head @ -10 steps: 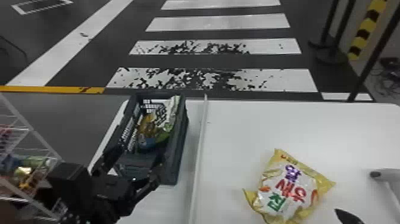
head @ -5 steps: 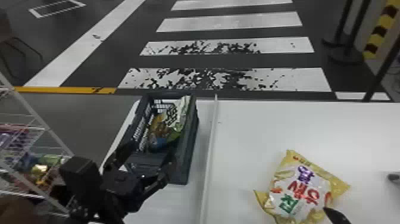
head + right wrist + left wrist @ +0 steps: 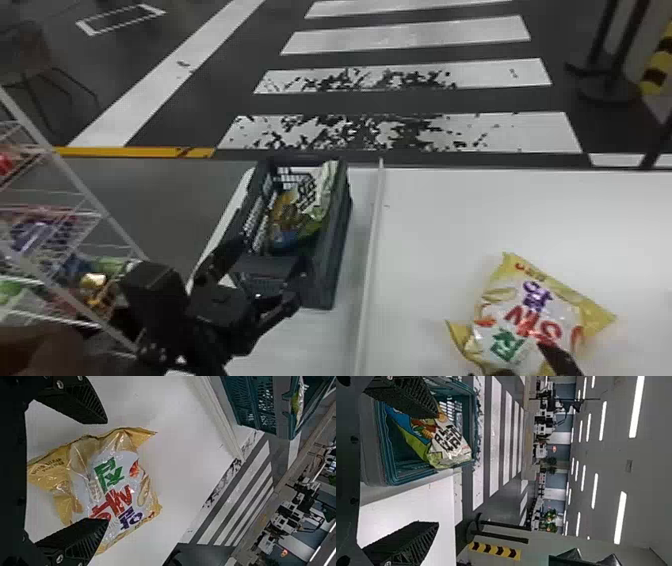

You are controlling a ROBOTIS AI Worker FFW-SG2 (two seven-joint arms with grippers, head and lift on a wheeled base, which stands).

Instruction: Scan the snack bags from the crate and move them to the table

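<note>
Gaping wide, my left gripper point(image 3: 268, 264) (seven o'clock) and right gripper point(image 3: 522, 361) (four) are holding nothing. A yellow bag point(image 3: 532, 305) is shining.

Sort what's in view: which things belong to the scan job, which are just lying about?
Job:
- crate
- snack bags inside it
- yellow snack bag out on the table
- left gripper, open, by the crate
- right gripper, open, at the yellow bag

Just about:
- wire rack and its packets
- chair
- dark post stand
</note>
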